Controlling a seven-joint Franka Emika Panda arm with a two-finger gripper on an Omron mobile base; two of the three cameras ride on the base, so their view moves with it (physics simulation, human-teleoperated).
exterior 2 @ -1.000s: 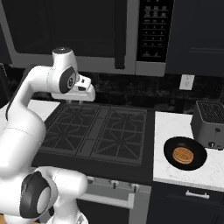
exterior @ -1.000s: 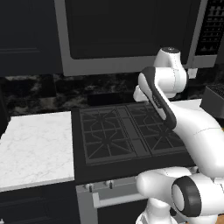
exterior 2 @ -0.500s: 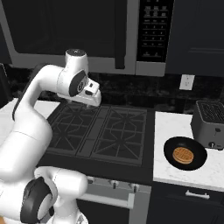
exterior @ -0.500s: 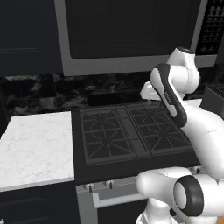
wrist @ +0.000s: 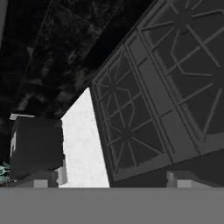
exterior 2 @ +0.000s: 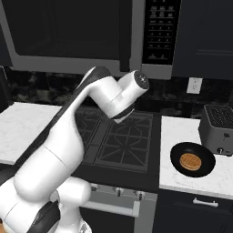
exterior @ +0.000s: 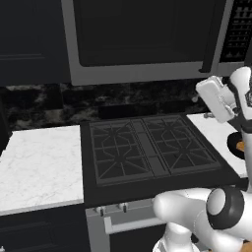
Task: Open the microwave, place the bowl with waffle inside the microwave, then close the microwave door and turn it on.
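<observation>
The microwave (exterior 2: 68, 32) hangs above the stove with its door (exterior: 142, 34) shut; the black bar handle (exterior 2: 125, 34) stands beside the keypad (exterior 2: 160, 27). The black bowl (exterior 2: 192, 159) holds the golden waffle (exterior 2: 190, 161) on the right counter, in front of the toaster. In the left base view only the bowl's edge (exterior: 235, 143) peeks past my hand (exterior: 215, 99), which hovers over the stove's right rear, below the handle. My gripper (wrist: 109, 181) is open, its fingertips (wrist: 41, 181) wide apart with nothing between them, looking down on the stove and the counter's edge.
The black gas stove (exterior 2: 123, 136) with grates lies below the microwave. A dark grey toaster (exterior 2: 218, 128) stands at the back of the right counter (exterior 2: 182, 132). A white marble counter (exterior: 34, 162) lies left of the stove. A wall socket (exterior 2: 194, 85) sits on the backsplash.
The arm has swung to the right across the stove, and the hand now sits by the right counter below the microwave handle. Bowl and microwave have not moved.
</observation>
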